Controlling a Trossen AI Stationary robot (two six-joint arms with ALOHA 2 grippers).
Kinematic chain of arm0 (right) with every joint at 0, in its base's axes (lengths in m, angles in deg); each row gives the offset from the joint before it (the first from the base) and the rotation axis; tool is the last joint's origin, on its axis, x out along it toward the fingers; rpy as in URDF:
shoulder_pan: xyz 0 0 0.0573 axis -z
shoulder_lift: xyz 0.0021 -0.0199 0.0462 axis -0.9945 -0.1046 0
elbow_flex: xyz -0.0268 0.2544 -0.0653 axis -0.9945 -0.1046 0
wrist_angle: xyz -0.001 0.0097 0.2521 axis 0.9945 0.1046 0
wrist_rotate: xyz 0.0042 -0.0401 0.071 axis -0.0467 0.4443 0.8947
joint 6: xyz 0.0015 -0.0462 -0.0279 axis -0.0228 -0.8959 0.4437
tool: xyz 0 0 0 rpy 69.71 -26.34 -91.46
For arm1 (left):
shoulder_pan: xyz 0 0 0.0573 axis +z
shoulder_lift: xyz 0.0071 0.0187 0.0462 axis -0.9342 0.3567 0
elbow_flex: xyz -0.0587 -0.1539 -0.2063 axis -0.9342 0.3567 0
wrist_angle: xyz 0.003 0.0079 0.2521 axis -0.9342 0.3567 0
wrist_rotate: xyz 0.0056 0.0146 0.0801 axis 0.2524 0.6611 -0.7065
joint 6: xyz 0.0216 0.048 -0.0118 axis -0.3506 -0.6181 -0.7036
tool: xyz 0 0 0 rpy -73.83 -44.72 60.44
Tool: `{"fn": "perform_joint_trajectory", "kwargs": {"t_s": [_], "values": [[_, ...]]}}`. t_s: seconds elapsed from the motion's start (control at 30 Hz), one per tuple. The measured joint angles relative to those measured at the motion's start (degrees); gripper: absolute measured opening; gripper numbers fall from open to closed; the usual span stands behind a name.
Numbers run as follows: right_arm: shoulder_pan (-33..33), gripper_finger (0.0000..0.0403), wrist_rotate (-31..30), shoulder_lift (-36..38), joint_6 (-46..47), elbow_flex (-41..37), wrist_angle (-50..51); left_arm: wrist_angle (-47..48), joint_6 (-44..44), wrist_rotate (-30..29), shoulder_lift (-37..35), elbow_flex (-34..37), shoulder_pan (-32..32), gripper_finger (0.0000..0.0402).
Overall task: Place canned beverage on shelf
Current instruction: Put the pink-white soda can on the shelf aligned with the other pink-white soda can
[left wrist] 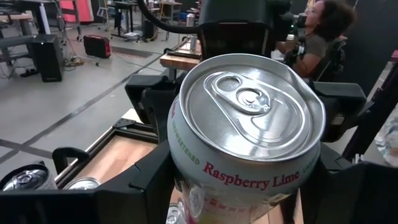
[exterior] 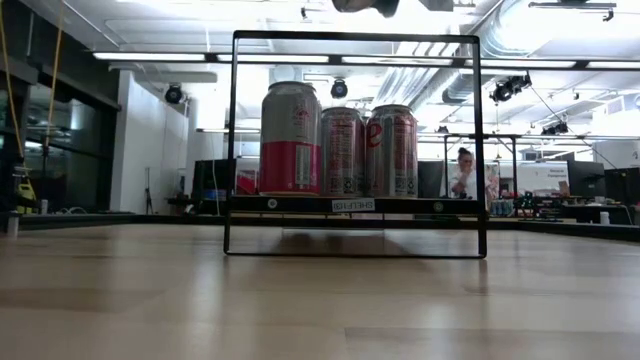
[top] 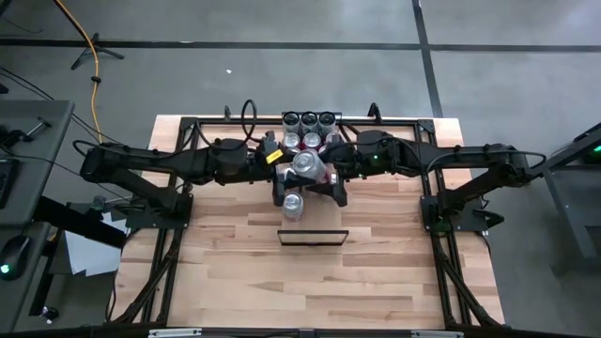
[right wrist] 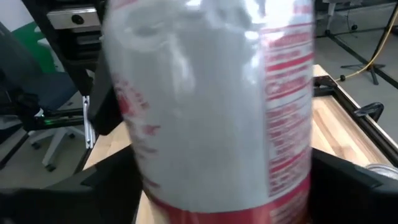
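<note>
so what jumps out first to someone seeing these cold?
The Raspberry Lime can held up between both grippers above the middle of the table: the left gripper grips it, and the right gripper has its fingers either side. Under it, in the low view, three cans already stand on the shelf.

Bright ceiling strip lights (exterior: 330,60), blurred close can (right wrist: 211,106)
</note>
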Motion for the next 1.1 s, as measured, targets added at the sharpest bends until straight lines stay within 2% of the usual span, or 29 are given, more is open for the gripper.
{"fn": "perform_joint_trajectory", "kwargs": {"t_s": [0.1,0.17,0.27,0.37,0.57,0.67,0.8,0.87,0.97,1.1], "values": [[-0.01,0.0302,-0.83,0.00,0.87,0.00,0.02,0.02,0.19,0.32,0.00,0.00,0.07,0.0194],[-0.02,0.0279,-1.16,0.03,0.66,0.00,0.03,0.04,0.18,0.32,0.00,0.00,0.07,0.0211],[0.00,0.0279,-1.52,0.09,0.65,0.00,0.14,0.65,-0.06,0.68,-0.18,0.00,0.07,0.0253],[0.02,0.0279,-1.56,1.93,1.06,-0.17,5.18,6.08,-1.41,1.33,-2.82,0.00,0.15,0.0282],[-0.65,0.0279,-3.55,7.35,3.72,-0.37,20.08,17.17,3.01,-1.59,-9.67,-0.02,0.11,0.0293],[-2.63,0.0279,-3.62,10.09,6.63,-4.52,21.90,18.71,4.42,-2.18,-12.11,0.27,0.11,0.0294],[-6.91,0.0279,-3.46,15.21,14.83,-17.63,16.03,16.75,7.82,-2.28,-15.00,4.20,0.11,0.0295],[-9.32,0.0279,-4.72,17.91,20.14,-25.49,9.19,15.23,9.89,-3.13,-16.43,6.78,0.09,0.0295],[-12.31,0.0279,-10.40,20.67,25.55,-35.19,-6.53,11.50,13.53,-5.57,-18.48,11.14,0.07,0.0295],[-13.14,0.0279,-19.29,19.92,24.53,-43.85,-21.28,6.95,16.42,-8.41,-19.91,14.29,0.09,0.0296]]}}
